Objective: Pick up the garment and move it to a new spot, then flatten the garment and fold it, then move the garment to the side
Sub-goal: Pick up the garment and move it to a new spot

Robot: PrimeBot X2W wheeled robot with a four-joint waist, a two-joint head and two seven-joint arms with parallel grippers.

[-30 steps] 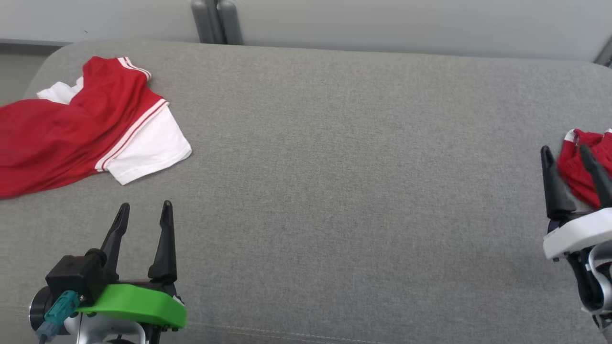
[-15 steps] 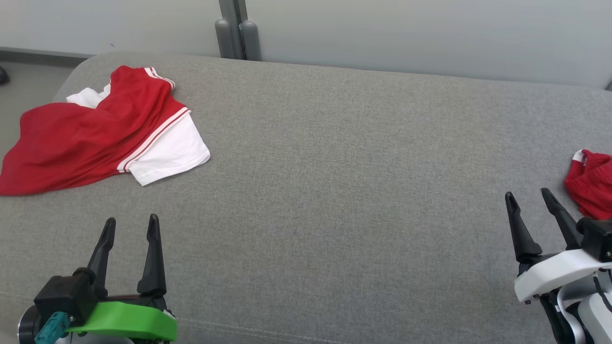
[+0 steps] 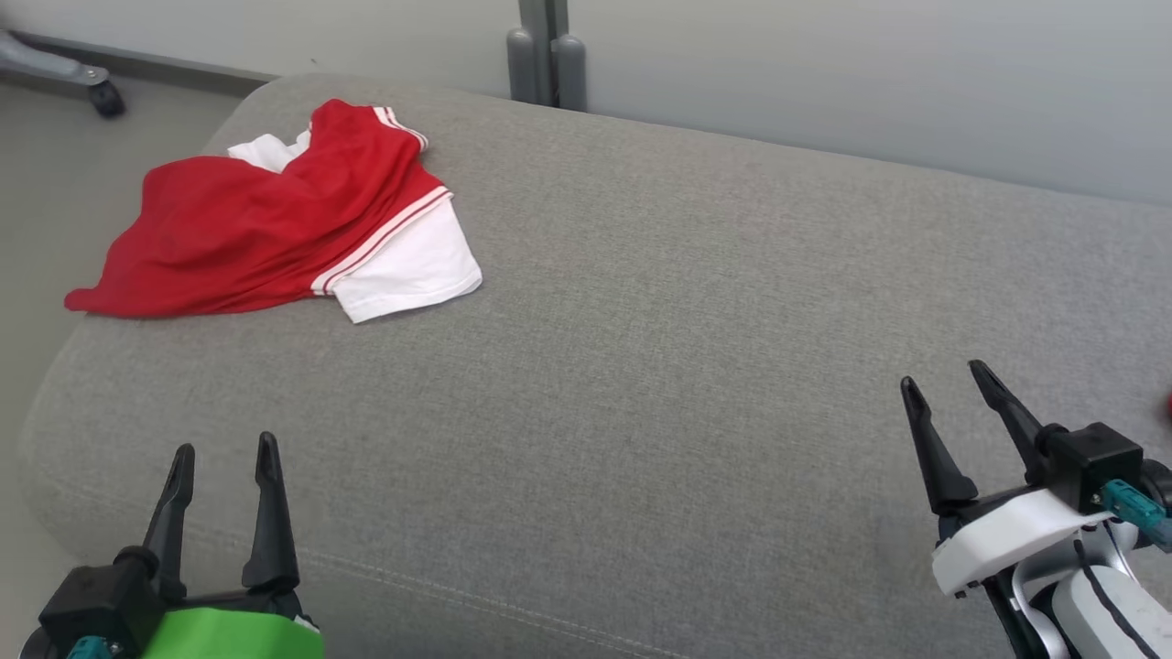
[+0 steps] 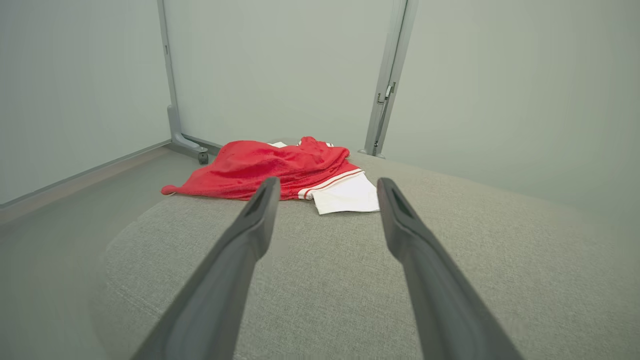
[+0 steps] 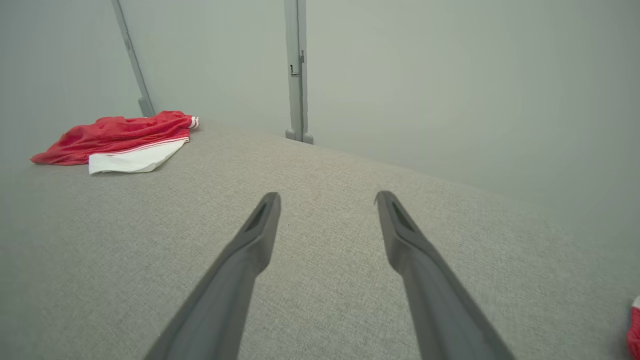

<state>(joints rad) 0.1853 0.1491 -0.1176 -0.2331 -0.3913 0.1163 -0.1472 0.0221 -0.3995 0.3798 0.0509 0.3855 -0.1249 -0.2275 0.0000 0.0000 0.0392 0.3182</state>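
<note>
Fingers of the left gripper (image 3: 224, 444) and the right gripper (image 3: 943, 375) are spread wide and hold nothing. The two grippers are poised well apart along the near edge of a grey cushion (image 3: 641, 320), with a broad stretch of grey fabric between them. The garment (image 3: 275, 220), red with a white sleeve, lies crumpled at the cushion's far left corner, its hem close to the rounded left edge. Floor (image 3: 46, 210) lies beyond that edge. A pale wall (image 3: 824, 82) runs just behind the far edge. A scrap of red cloth (image 5: 635, 325) peeks in at far right.
</note>
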